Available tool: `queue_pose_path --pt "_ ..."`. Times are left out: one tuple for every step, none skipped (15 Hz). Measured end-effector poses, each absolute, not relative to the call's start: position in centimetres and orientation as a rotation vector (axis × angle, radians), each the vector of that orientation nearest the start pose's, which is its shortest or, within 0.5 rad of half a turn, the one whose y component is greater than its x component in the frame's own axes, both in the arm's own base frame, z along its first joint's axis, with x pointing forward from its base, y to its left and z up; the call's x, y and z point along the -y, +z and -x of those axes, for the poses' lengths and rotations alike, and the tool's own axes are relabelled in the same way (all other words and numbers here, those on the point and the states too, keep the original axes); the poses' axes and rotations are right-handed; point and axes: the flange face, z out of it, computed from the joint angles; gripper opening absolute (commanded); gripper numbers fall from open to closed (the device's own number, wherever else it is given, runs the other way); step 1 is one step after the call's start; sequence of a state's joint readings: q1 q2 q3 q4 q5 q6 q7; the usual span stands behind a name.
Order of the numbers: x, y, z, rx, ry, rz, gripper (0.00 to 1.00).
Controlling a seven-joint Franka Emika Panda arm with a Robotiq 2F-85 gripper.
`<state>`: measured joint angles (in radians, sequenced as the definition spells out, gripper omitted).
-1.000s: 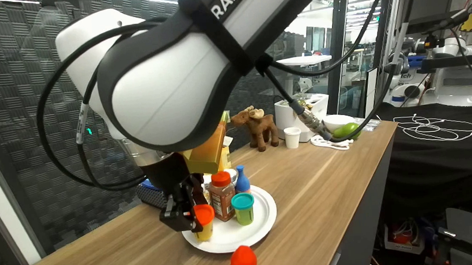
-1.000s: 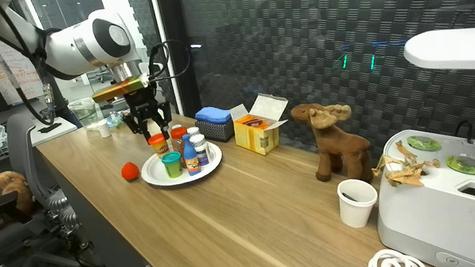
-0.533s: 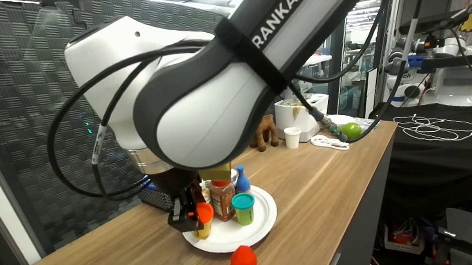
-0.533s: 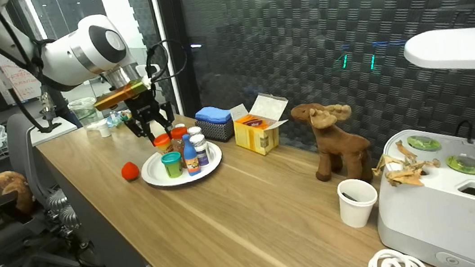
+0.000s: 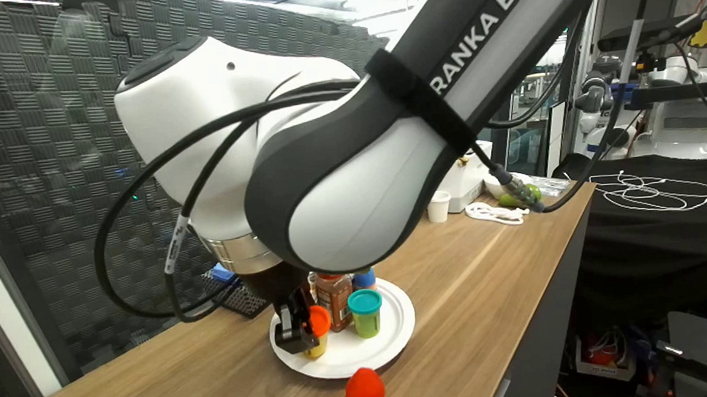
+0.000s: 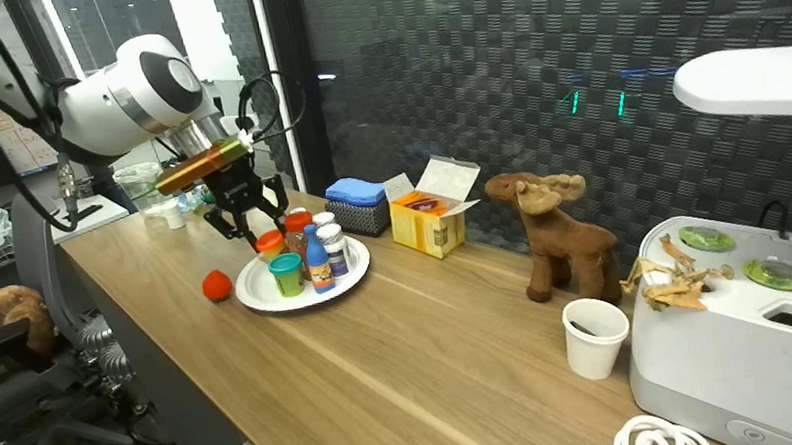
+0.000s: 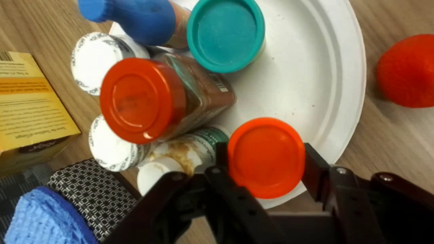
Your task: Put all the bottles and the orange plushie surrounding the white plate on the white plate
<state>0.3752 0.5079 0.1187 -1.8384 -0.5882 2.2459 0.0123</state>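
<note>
The gripper [image 7: 267,158] pinches a yellow plastic tub with an orange lid [image 5: 320,328], spread only as wide as that lid. The tub is over the round white plate [image 5: 378,353] near its rim; base contact is unclear, so a release too high could tip it. Letting go could also knock the white-capped bottle [image 7: 156,172] or brown, red-lidded bottle [image 7: 166,100] nearby. Just off the plate, the rounded orange-red plushie [image 6: 216,284] on the wooden bench [image 6: 379,330] might roll if bumped.

The end effector [image 5: 309,331] grips the yellow tub [image 5: 320,334] at the plate [image 5: 363,356] (the plushie [image 5: 365,392] rests on the worktop [image 5: 451,284]).
</note>
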Motion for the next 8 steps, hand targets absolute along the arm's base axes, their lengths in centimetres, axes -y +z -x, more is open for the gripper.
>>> queue_pose_path --pt "-28.36 24.73 -57.00 1.497 -0.017 3.204 0.81" --pt "-28.29 24.64 -56.90 1.514 -0.015 3.204 0.86" --pt "-28.23 24.58 -56.81 1.527 -0.013 3.204 0.95" --pt "-28.17 24.59 -56.75 1.537 -0.014 3.205 1.00" --pt "-28.12 24.68 -56.70 1.543 -0.017 3.206 1.00" --pt "-28.07 24.82 -56.65 1.546 -0.021 3.206 1.00" --pt "-28.02 24.99 -56.62 1.547 -0.027 3.206 1.00" --pt "-27.96 25.20 -56.63 1.547 -0.036 3.205 1.00"
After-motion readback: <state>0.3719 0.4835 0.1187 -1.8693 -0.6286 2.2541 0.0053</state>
